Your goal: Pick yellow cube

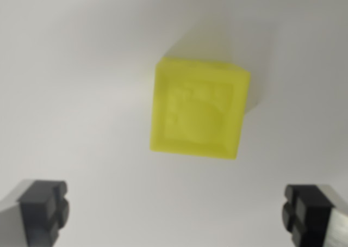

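A yellow cube (198, 110) lies on a plain white surface, slightly right of the wrist view's middle, its top face showing a raised pattern, blurred. My gripper (176, 211) stands open below it in the picture. One black fingertip (46, 206) shows at the wrist view's lower left and the other at the lower right, wide apart. Nothing is between them, and the cube sits beyond the tips, apart from both.
The white surface (76, 84) fills the view around the cube. A soft shadow falls on the cube's far side and to its right.
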